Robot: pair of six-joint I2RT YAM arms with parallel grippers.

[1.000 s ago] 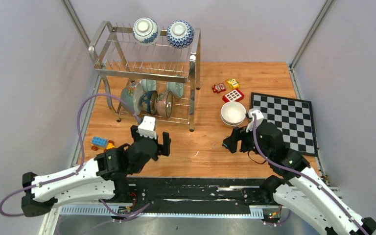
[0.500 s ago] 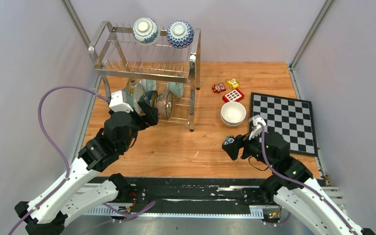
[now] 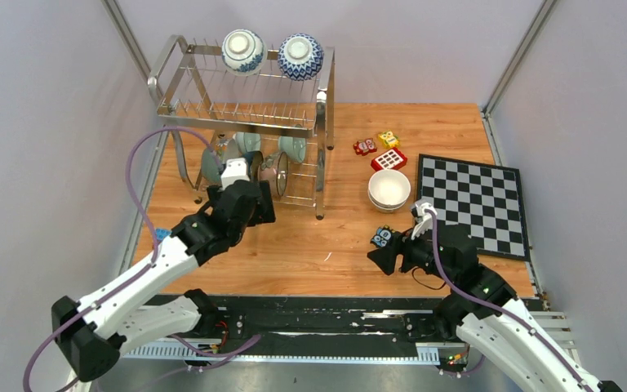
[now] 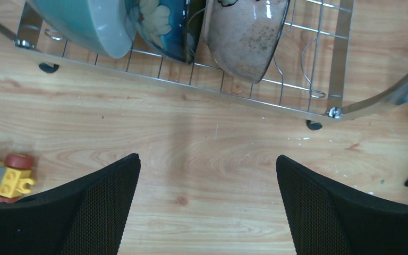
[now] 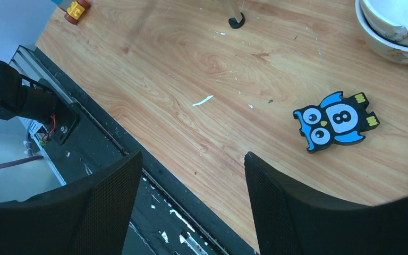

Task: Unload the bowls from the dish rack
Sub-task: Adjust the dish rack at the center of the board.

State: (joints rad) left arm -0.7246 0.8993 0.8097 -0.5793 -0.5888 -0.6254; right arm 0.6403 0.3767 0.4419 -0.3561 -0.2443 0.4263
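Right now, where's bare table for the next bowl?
Widest bare wood: front centre, between left gripper, right gripper and dish rack. Narrower strip between rack and stacked white bowls. Crowded right: toy blocks, owl block, chessboard.

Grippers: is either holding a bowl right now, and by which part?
Nothing is held. The left gripper stands open before the dish rack; the right gripper is open over the table.

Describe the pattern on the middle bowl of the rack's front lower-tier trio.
That bowl is dark blue with pale flowers; best seen in the left wrist view.
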